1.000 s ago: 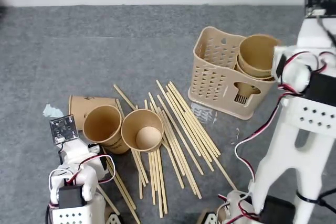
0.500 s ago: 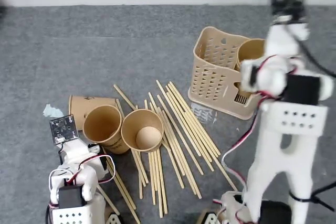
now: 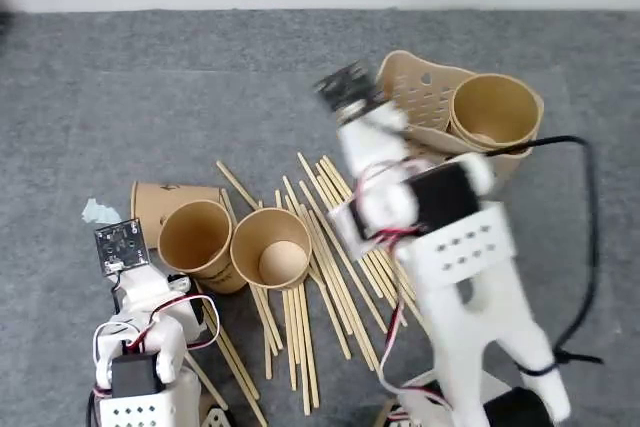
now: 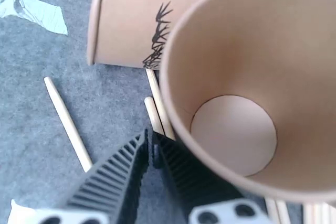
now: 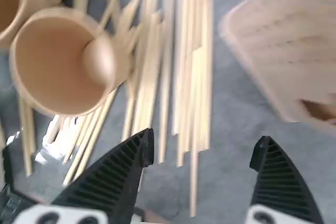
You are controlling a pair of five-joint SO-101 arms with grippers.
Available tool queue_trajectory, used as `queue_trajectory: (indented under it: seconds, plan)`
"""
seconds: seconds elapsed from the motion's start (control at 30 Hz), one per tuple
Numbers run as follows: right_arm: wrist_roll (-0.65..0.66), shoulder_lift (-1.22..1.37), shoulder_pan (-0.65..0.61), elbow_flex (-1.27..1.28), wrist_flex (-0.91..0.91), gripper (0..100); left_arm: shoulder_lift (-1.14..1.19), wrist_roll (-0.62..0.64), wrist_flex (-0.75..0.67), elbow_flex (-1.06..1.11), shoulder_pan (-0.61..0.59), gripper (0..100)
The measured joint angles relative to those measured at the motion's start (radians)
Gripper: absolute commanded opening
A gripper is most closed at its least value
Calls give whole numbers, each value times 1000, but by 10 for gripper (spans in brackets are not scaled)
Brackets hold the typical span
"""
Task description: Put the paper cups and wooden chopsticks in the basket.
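Three paper cups lie on the grey mat: one on its side [image 3: 165,202], and two with open mouths [image 3: 195,237] [image 3: 270,247]. Wooden chopsticks [image 3: 335,257] spread loose beside them. The beige basket [image 3: 420,97] holds stacked cups [image 3: 495,112]. My right arm [image 3: 410,202] hangs over the chopsticks near the basket. Its gripper [image 5: 202,148] is open and holds nothing, above the chopsticks [image 5: 176,72], with a cup [image 5: 60,69] and the basket [image 5: 286,51] to either side. My left gripper [image 4: 152,142] is shut and holds nothing, just before a cup's rim [image 4: 247,72], with the lying cup [image 4: 139,19] behind.
A scrap of clear tape [image 3: 98,212] lies on the mat by the lying cup, also seen as a tape scrap [image 4: 37,3]. A single chopstick [image 4: 65,121] lies apart near my left gripper. A black cable [image 3: 590,227] loops at the right.
My right arm has swung from beside the basket at the right leftwards, over the chopsticks. The left arm has not moved.
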Motion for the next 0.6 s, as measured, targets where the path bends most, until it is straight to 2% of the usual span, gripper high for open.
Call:
queue_trajectory:
  seconds: [0.17, 0.4, 0.6]
  plan:
    - [-37, 0, -98, 101, -109, 307, 0, 0, 0, 0, 0, 14]
    - [-40, 0, -126, 261, -330, 307, 0, 0, 0, 0, 0, 14]
    - [-40, 0, -180, 281, -376, 307, 0, 0, 0, 0, 0, 14]
